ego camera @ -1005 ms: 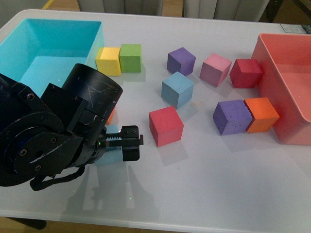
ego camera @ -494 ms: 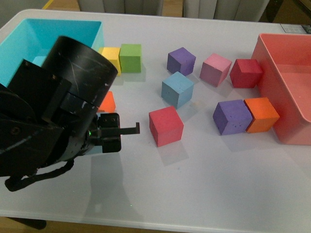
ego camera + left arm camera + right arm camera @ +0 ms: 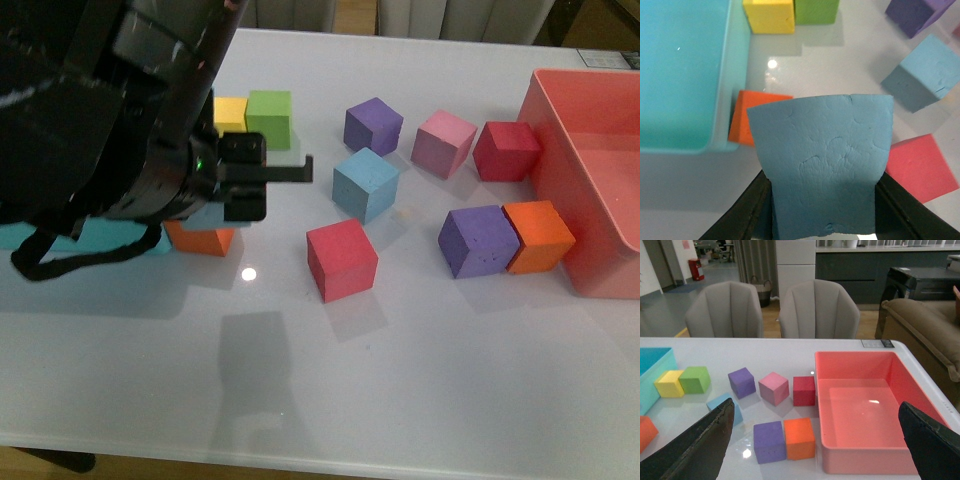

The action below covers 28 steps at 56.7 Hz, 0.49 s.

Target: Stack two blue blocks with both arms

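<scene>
Just below the left gripper (image 3: 823, 176) and its held blue block (image 3: 825, 145), on its left side, an orange cube (image 3: 747, 122) sits against the turquoise bin (image 3: 685, 75), closing that side. To the gripper's right, bare table (image 3: 280, 290) lies open up to the red cube (image 3: 342, 260). Further right stands the second blue block (image 3: 365, 185), its top uncovered. The yellow cube (image 3: 769, 15) and green cube (image 3: 816, 11) stand beyond the gripper.

Looked bright and even, lit from overhead. Caught small white glare dots on the glossy table (image 3: 450, 380), plus soft faint shadows beside the cubes (image 3: 342, 259). Looked kinda blurry on the near left arm (image 3: 90, 110), sharp farther off.
</scene>
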Motion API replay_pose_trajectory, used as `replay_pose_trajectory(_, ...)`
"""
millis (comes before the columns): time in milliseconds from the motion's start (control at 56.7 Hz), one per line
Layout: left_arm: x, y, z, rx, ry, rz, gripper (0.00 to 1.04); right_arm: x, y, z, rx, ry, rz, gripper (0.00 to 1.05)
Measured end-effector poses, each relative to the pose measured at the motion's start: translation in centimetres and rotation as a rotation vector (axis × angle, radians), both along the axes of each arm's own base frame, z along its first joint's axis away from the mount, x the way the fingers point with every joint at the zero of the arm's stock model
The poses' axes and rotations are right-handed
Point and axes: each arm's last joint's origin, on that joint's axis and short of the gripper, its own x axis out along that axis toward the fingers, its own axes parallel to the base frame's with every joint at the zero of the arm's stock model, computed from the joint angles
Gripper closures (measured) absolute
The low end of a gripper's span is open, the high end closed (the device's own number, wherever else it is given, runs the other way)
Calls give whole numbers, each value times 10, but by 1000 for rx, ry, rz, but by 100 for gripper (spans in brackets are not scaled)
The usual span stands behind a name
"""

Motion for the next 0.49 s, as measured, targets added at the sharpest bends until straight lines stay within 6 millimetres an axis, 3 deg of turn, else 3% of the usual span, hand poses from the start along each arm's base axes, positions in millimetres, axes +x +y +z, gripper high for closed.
replay_pose_trajectory(194,27,-22,7,11,-21,-110,64,0,0,0,0,0,0,9)
replay_pose_trajectory(494,51,-60,8,1,-45,-296,64,0,0,0,0,0,0,9)
